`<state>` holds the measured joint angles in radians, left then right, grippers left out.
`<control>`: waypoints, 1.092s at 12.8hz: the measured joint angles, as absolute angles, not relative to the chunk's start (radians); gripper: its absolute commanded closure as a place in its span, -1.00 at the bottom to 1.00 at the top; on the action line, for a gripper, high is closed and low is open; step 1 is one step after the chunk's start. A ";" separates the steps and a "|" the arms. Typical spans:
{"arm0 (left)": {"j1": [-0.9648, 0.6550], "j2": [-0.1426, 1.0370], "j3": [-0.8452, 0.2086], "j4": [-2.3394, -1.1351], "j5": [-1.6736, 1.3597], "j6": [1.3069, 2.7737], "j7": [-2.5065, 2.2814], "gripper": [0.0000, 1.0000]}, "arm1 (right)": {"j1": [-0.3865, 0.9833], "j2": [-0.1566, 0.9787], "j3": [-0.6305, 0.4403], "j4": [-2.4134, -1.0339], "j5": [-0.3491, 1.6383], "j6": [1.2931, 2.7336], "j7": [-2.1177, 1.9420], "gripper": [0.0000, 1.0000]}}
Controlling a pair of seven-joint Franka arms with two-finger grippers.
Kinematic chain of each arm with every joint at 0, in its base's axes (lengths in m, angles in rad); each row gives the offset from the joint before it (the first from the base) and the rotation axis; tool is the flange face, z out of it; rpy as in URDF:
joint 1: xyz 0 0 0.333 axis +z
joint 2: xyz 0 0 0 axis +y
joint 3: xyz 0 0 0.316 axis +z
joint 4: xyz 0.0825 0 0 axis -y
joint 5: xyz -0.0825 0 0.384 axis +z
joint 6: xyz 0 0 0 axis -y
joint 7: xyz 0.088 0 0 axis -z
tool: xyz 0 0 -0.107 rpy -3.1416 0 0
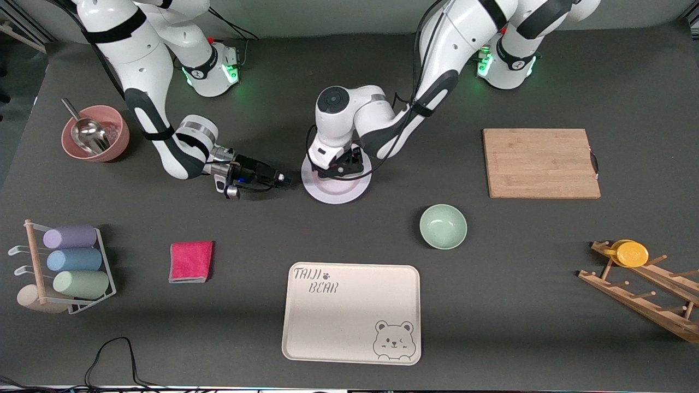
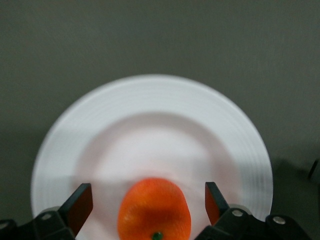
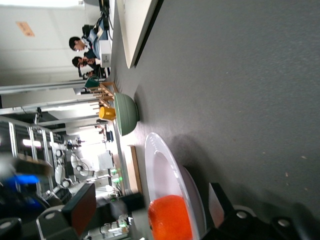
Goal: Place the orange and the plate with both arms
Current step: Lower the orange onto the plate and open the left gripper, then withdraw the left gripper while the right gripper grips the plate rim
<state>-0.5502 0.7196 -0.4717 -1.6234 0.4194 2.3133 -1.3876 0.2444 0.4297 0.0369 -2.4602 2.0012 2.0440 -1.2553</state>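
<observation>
I see a dark grey desk [image 1: 546, 305], people visible in the room. The orange [image 2: 154, 209] sits stem-up on the flat plate [image 2: 150, 115] mid-desk, toward the robots' edge. The left gripper [image 2: 148, 202] is spread above it; the right gripper [image 3: 150, 207], spread, hovers beside the plate.

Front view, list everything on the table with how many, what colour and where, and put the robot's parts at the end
plate: one, white, mid-table
orange: one, bright orange, on the plate
green bowl: one, nearer the camera than the plate
tray: one, cream, bear drawing, nearest the camera
cutting board: one, wooden, toward the left arm's end
wooden rack: one, holding a yellow dish
red cloth: one, beside the tray
pink bowl: one, holding a metal scoop
wire rack: one, four pastel rolls
left gripper: open, above the orange
right gripper: open, at the plate's rim
</observation>
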 measured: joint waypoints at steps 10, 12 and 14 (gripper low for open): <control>-0.020 0.257 -0.620 -1.587 0.060 1.738 -0.803 -1.00 | 0.304 0.439 0.064 -2.487 2.004 2.045 -1.421 -1.00; 0.134 0.172 -0.617 -1.588 0.043 1.643 -0.643 -1.00 | 0.308 0.451 0.065 -2.488 2.028 2.044 -1.478 -1.00; 0.273 0.130 -0.614 -1.590 0.040 1.599 -0.507 -1.00 | 0.319 0.456 0.066 -2.488 2.058 2.045 -1.511 -0.98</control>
<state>0.2730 0.1302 -0.6145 -1.5897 0.0399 1.5990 -0.5067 0.3192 0.4560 0.0656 -2.4878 2.0578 2.0455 -1.5109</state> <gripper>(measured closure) 0.000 0.000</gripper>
